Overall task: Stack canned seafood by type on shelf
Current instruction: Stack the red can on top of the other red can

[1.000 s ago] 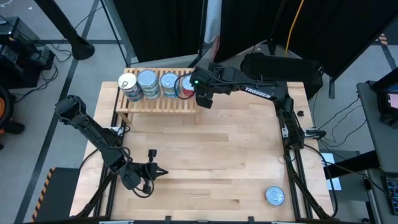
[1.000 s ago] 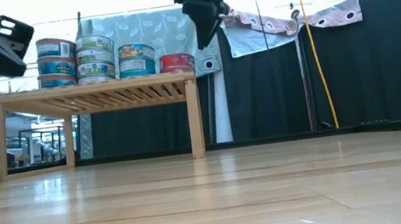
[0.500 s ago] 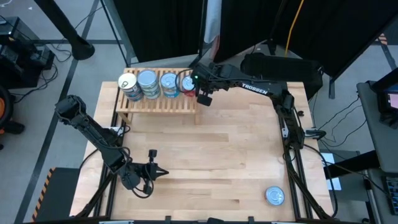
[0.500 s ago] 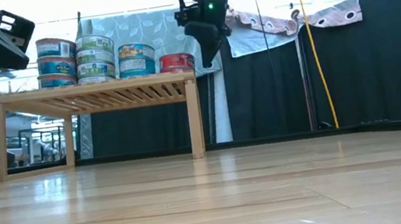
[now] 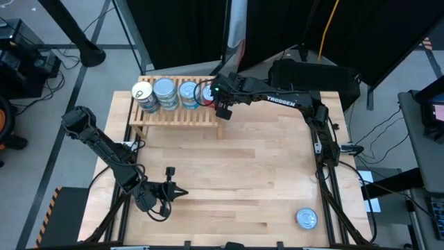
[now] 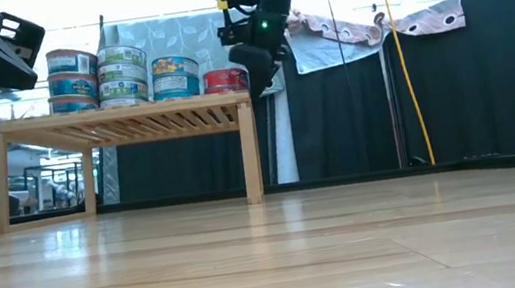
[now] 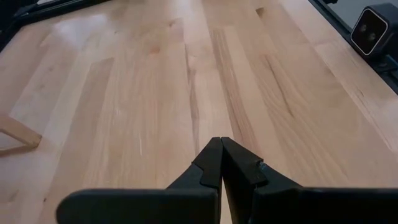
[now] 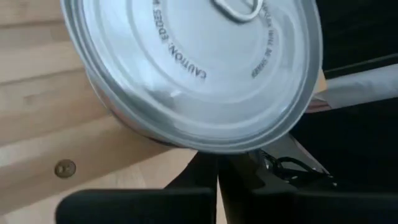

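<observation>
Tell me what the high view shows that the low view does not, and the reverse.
Only the high view shows the lone can at the table's near right corner. Only the low view shows the cans' side labels and how the stacks stand. Both show the shelf, the red can and the right pincer beside it.

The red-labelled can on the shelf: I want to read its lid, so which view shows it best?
The right wrist view: the red-labelled can fills it, lid print legible. The high view shows it partly hidden by the arm; the low view, only its side; the left wrist view, nothing.
</observation>
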`<state>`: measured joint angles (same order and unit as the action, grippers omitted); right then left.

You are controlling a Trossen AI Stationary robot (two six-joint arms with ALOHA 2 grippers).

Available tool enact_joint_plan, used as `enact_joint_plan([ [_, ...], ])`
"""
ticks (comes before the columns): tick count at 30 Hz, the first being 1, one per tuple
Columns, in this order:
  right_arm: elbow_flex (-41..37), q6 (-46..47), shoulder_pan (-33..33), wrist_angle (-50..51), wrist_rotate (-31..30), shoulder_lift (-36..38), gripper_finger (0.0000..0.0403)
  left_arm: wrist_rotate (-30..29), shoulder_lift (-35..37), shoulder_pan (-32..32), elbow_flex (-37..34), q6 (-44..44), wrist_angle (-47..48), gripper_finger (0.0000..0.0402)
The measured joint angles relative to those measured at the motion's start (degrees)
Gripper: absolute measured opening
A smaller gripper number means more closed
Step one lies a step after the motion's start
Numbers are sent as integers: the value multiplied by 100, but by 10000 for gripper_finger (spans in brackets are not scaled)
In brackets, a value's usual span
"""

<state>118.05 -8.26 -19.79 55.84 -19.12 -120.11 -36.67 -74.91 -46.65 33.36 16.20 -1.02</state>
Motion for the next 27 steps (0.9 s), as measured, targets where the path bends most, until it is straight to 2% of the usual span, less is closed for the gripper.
enact_joint_plan([
  [14,10,57,129,44,101,-1,0,0,0,0,0,-5,7,11],
  [18,190,308,232,749,-131,30,0,0,0,0,2,-8,11,11],
  [21,586,732,420,1823,-238,55,0,0,0,0,2,-8,18,11],
  [25,1243,1829,861,3328,-160,97,0,31,0,0,2,-2,24,11],
  [27,1332,2465,1221,3408,-12,194,0,120,0,0,2,2,10,11],
])
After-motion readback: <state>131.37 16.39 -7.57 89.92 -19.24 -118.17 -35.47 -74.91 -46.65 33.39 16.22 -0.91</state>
